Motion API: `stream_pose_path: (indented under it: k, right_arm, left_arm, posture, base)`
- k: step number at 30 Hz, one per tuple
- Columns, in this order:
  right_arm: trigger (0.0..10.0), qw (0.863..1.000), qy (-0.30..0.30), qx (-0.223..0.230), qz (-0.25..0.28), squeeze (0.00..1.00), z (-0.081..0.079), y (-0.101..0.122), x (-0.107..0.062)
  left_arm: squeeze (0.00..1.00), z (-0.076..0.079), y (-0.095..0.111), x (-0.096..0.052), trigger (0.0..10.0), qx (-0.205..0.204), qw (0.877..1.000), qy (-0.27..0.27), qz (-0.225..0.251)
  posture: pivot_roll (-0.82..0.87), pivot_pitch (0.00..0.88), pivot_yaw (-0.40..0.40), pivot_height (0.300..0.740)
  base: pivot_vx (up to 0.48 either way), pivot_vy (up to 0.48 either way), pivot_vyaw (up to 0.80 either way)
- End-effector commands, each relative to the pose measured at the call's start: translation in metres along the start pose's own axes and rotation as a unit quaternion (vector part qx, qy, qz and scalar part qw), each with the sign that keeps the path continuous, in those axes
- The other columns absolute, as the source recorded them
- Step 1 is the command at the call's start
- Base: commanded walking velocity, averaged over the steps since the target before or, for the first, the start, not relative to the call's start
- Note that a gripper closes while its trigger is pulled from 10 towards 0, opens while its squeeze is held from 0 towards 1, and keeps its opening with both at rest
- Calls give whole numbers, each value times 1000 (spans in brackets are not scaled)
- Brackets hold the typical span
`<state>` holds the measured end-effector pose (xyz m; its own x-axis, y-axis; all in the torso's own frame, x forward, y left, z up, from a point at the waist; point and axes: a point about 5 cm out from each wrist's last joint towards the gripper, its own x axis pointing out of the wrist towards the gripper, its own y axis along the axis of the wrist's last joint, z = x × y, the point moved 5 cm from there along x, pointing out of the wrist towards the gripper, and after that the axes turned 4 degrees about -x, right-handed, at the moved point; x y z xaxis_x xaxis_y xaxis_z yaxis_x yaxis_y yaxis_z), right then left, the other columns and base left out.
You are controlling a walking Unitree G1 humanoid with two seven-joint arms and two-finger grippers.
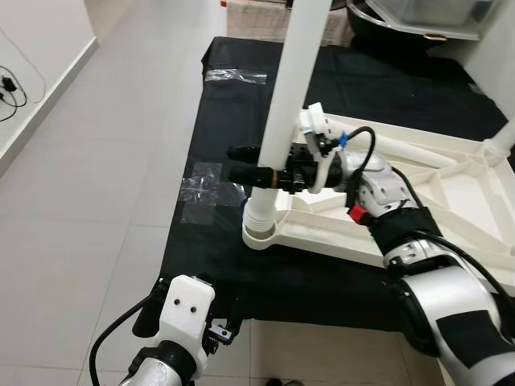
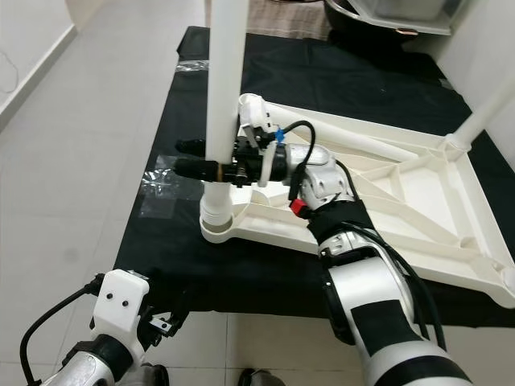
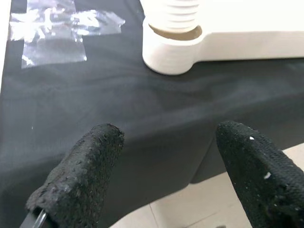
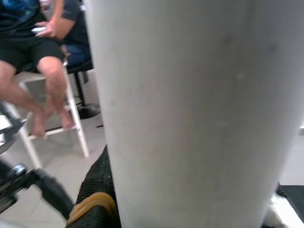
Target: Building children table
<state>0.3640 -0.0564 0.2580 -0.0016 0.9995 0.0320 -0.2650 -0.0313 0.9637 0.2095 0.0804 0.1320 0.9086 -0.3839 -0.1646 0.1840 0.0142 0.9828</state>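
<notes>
A white children's table top [image 1: 451,193] lies upside down on a black cloth [image 1: 233,96]. A white table leg [image 1: 294,80] stands upright in the corner socket [image 1: 261,233] at the near-left corner, its threaded end resting in the socket. My right gripper [image 1: 237,162] reaches in from the right and is shut on the leg just above the socket, one black finger on each side. The right wrist view shows the leg [image 4: 190,109] pressed against a finger pad [image 4: 95,199]. My left gripper [image 3: 166,156] hangs open above the cloth's near edge, holding nothing.
A second white leg [image 2: 483,104] rises from the table top's far right corner. Patches of clear tape [image 1: 201,189] lie on the cloth left of the socket. Grey tiled floor [image 1: 96,177] lies to the left. A person [image 4: 42,47] sits on a stool beyond.
</notes>
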Motion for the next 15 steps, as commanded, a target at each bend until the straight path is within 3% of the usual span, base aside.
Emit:
stream_pose_path:
  k: [1,15]
  right_arm:
    - [10000,1000,24,8,-17,0,-6,-6,-2]
    - [10000,996,81,8,-25,0,-23,-19,-1]
  left_arm:
    - [0,1,-2,-3,10000,5,1000,-2,-8]
    - [0,-2,-3,-2,10000,11,1000,-3,-13]
  posture:
    - [175,217,-111,740]
    - [182,209,-100,740]
  base:
    - [0,0,0]
    - [0,0,0]
